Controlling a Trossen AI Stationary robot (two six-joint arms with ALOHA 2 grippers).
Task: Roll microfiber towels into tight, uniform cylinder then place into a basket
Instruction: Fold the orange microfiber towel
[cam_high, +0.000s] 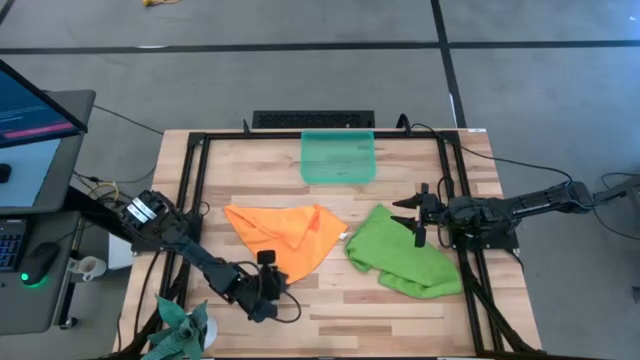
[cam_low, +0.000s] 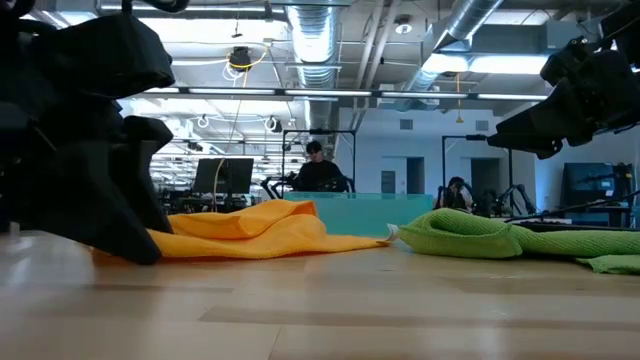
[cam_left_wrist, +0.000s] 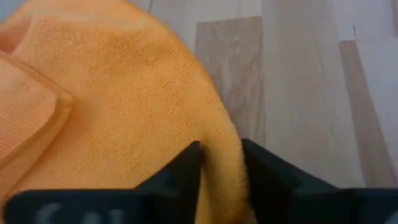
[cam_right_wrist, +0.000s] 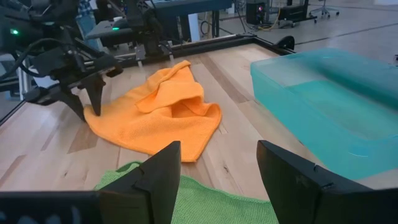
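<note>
We look down on a pale wooden table (cam_high: 400, 310) edged by a black frame. Two microfiber towels lie crumpled near its middle. The orange towel (cam_high: 285, 232) sits left of centre, loosely bunched with one corner pointing toward the near edge. The lime green towel (cam_high: 400, 255) lies just to its right, their edges almost meeting. The teal basket (cam_high: 338, 157) rests at the far side of the table, well apart from both towels, with nothing visible inside it.

The left gripper (cam_high: 268, 280) reaches in from the near left and sits low at the near corner of the orange towel. In the left wrist view, its two dark fingers (cam_left_wrist: 180, 180) stand close together with a fold of the orange towel's edge between them, pressing on the cloth.

The right gripper (cam_high: 418, 215) hovers over the far edge of the green towel, its fingers spread wide and holding nothing.

In the room beyond the table, a person (cam_low: 318, 170) sits at a desk.
</note>
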